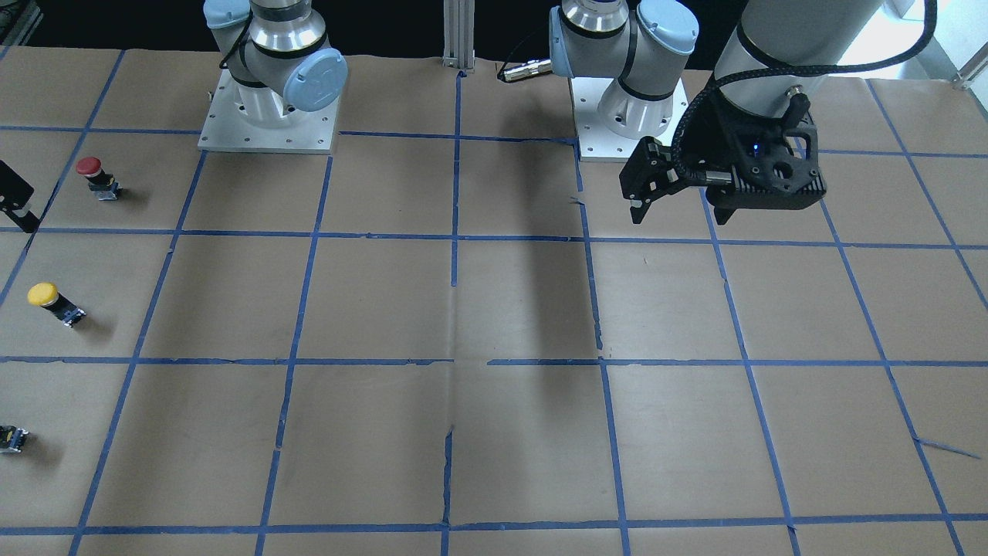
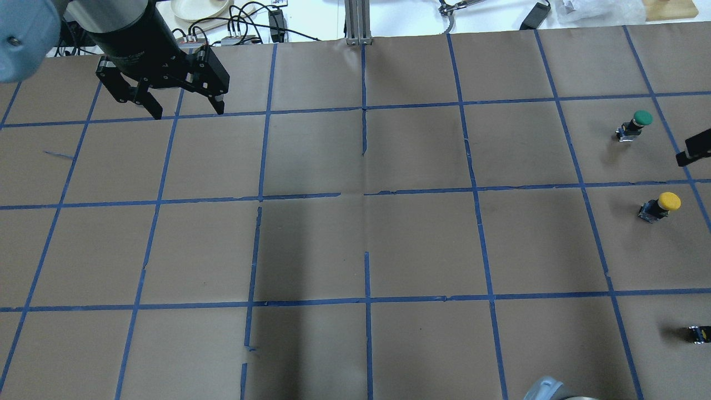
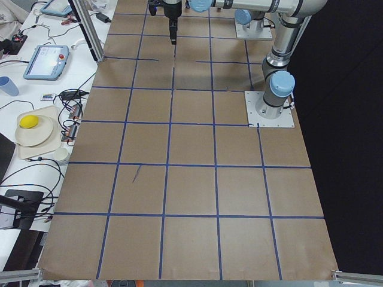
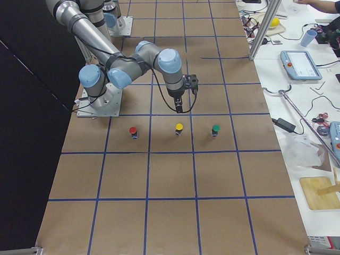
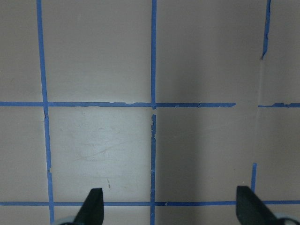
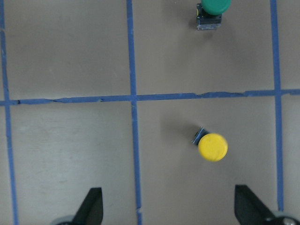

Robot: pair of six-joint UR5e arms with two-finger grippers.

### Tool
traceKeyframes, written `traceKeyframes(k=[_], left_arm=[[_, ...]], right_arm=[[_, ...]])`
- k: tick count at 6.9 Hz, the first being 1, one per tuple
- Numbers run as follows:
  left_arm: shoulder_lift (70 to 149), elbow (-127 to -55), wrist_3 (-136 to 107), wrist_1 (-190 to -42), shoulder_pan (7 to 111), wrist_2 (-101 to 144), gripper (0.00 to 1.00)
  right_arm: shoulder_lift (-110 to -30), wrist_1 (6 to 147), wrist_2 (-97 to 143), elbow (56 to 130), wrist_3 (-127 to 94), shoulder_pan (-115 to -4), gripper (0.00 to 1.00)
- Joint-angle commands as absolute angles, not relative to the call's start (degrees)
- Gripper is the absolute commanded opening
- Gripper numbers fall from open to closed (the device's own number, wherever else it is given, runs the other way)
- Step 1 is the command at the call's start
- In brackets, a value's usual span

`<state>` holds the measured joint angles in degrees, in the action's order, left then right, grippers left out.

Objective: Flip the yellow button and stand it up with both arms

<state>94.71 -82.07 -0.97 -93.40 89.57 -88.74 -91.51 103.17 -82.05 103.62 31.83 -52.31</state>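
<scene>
Currently on the bench [image 1: 494, 309], toward the robot's right end: yellow button [image 6: 212, 146], apparently cap up on its dark body, inside a taped square just beside a blue line. Flanked by a red button [image 4: 133, 131] and a green button [image 4: 215, 129], all three in one row and apart from each other. Hanging over the yellow cap: right claw [image 6: 169, 208], fingers [image 6: 92, 208] spread wide, clamped on nothing, touching nothing. Over on the robot's left half: left claw [image 2: 188, 111], likewise spread and empty, held above bare brown paper and the blue tape grid [image 1: 455, 237], well apart from every button.
</scene>
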Motion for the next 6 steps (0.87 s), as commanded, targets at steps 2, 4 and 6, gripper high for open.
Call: traceKeyframes(k=[2,4,6], left_arm=[[94.75,-81.91,-0.97,-93.34,89.56,-88.77,1.00],[94.75,-81.91,-0.97,-93.34,89.56,-88.77,1.00],[94.75,-81.83,-0.97,-93.34,89.56,-88.77,1.00]], right_arm=[[-91.49,87.93,-90.06,94.32,-6.74,-72.79,1.00],[-92.54,83.70,-93.14,90.37,-22.96,-87.30,1.00],[-92.98,80.78,-92.46,88.77,-30.49,-93.49,1.00]])
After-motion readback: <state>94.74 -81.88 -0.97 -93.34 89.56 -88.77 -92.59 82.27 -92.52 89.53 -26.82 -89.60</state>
